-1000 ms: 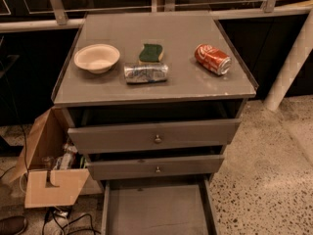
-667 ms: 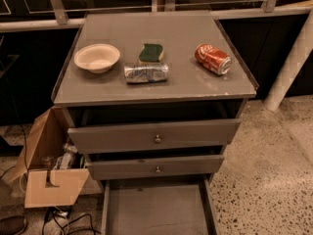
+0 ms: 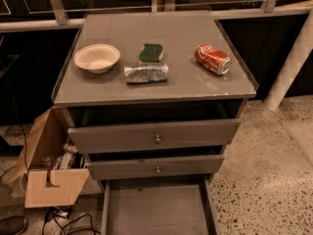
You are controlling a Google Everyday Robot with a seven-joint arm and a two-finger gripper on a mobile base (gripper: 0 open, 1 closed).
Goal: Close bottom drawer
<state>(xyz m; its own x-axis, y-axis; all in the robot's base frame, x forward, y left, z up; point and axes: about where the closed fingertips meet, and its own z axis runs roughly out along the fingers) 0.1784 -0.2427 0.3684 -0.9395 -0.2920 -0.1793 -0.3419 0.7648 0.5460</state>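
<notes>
One camera only, set high in front of the bench (image 3: 190, 84), facing it and tilted steeply down. Fairly near: bench top fills upper centre of frame, bottom drawer (image 3: 156, 210) cut by lower edge. Gripper outside the frame.

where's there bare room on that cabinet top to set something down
The back strip of the cabinet top, behind the bowl, sponge and red can, is bare, as is the front edge ahead of the silver can. The middle row is crowded. The open bottom drawer is bare inside too. The gripper is not in view.
</notes>
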